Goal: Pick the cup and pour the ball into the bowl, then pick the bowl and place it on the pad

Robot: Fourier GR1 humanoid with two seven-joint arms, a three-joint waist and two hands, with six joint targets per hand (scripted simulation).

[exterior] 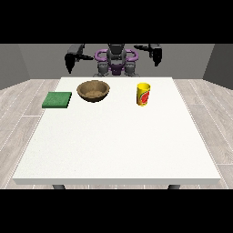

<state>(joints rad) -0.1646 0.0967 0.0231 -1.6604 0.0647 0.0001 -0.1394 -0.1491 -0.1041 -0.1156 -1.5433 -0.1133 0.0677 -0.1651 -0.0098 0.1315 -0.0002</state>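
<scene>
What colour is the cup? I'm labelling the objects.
The cup is yellow with a red mark on its side, seen in the front view.

One cup (143, 94), one bowl (93, 90), one pad (57, 99)

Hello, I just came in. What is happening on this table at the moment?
Nothing is being handled yet. The humanoid robot stands behind the large white table with both arms raised out to its sides, so the hand at the view's left and the hand at the view's right touch nothing. The yellow cup with a red label stands upright, apart from the brown wooden bowl. The flat green square pad lies beside the bowl, bare.
</scene>
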